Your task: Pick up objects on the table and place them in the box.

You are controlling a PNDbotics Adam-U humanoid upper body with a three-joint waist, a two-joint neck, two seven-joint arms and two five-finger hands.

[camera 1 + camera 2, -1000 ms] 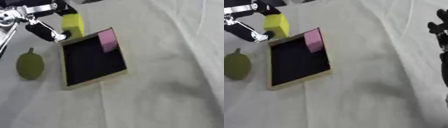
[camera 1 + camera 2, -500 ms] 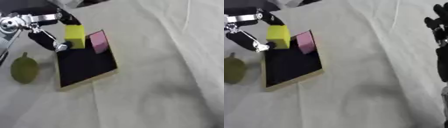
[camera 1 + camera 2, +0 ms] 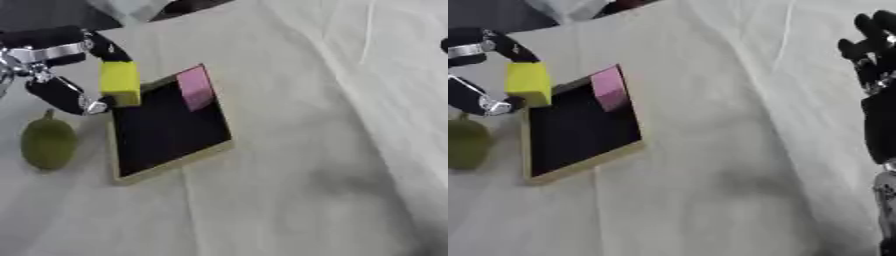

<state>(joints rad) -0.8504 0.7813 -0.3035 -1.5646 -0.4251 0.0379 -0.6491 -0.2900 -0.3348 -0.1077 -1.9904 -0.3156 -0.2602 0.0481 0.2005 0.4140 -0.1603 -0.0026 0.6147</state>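
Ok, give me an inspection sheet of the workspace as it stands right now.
Surface: table under wrinkled white cloth.
Job's things: box, black inside, wooden rim; pink block in its far corner; yellow block held above the box's left edge; green fruit on the cloth left of the box.
Clutter: clear plastic at the table's far edge.
Hands: left hand pinching the yellow block; right hand idle at right, fingers up.
Cables: nothing seen.
Surroundings: dark area beyond the table's far left.

Block [image 3: 194,88] in box [image 3: 175,160]; fruit [image 3: 47,145] lies left.
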